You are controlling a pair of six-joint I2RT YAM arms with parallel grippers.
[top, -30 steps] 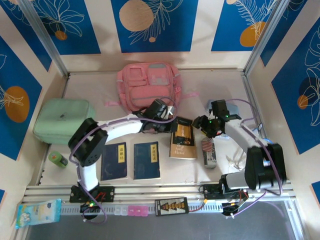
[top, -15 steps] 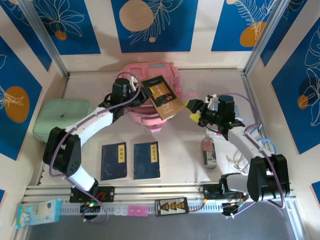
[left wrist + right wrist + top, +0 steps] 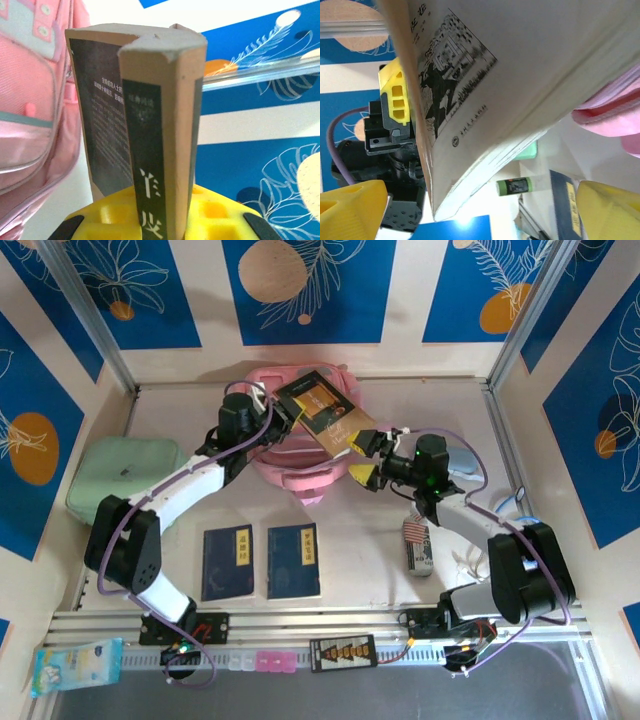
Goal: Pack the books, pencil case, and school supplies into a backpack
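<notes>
My left gripper is shut on the spine of the dark brown book and holds it tilted above the pink backpack. In the left wrist view the book stands between the yellow pads of my left gripper, with the backpack to the left. My right gripper is open at the book's lower right corner. In the right wrist view that corner hangs between the spread tips of my right gripper. Two dark blue books lie near the front.
The mint-green case lies at the left. A flag-print pack and a grey-white oblong lie under the right arm. The pale pencil case peeks out behind that arm. A green cylinder lies on the table. The tissue pack sits front left.
My left arm lifted the brown book off the table and carried it back over the backpack. My right gripper opened wide and moved left to the book's corner.
</notes>
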